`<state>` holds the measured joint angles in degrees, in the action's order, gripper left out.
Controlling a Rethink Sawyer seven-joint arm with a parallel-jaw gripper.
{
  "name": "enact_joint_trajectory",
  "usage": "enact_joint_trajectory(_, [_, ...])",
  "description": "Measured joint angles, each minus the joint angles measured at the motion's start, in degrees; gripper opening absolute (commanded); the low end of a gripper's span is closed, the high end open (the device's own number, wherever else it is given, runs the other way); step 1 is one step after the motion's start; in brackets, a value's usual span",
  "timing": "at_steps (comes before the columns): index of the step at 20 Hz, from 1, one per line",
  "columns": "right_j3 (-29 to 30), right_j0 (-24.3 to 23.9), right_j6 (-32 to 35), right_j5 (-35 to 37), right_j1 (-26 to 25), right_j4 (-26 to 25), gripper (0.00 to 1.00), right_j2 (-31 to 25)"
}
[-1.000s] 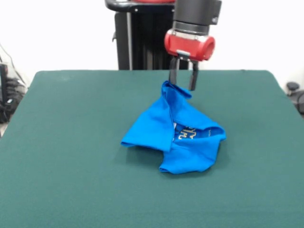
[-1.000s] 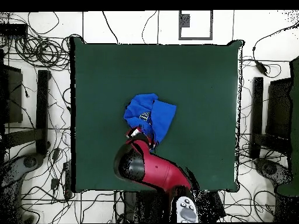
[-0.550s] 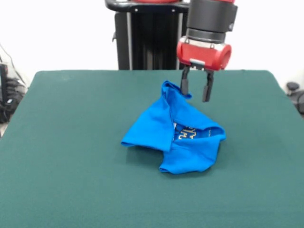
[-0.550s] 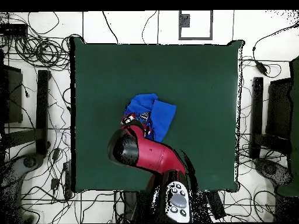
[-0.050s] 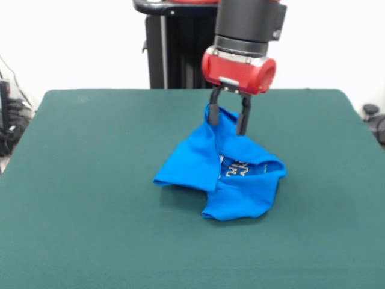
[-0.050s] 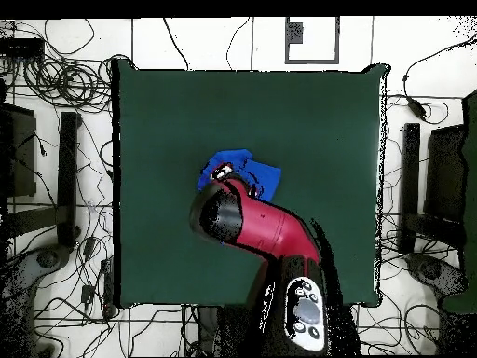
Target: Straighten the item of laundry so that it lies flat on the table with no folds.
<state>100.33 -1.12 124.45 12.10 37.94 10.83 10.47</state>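
Half a second ago my claw (image 5: pixel 227 123) was more to the side of the T-shirt (image 5: pixel 224 168), with only 1 finger near the raised peak of cloth. Now I have moved back over that peak and a little lower, so the 2 fingers hover above the shirt, past the highest fold. I judge this means I am lining up for a new grasp on the top edge, which I will need to lift and pull the shirt open.

My fingers are spread apart, not pressed together, and they pinch nothing yet. The blue cloth lies below them.

The shirt itself lies crumpled near the middle of the table (image 5: pixel 90 180), folded over itself with only a part of the lettering showing. It is far from flat.
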Motion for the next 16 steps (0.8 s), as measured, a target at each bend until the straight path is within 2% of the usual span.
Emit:
enact_joint_trajectory(4, [-3.0, -1.14, 0.0, 2.49, -0.04, -2.68, 1.0, 0.33])
enact_joint_trajectory(6, [-5.88, -1.79, 0.0, 4.91, -0.03, -5.79, 1.0, 0.59])
enact_joint_trajectory(16, [-14.01, -1.67, 0.0, 11.12, -0.26, -14.69, 1.0, 0.62])
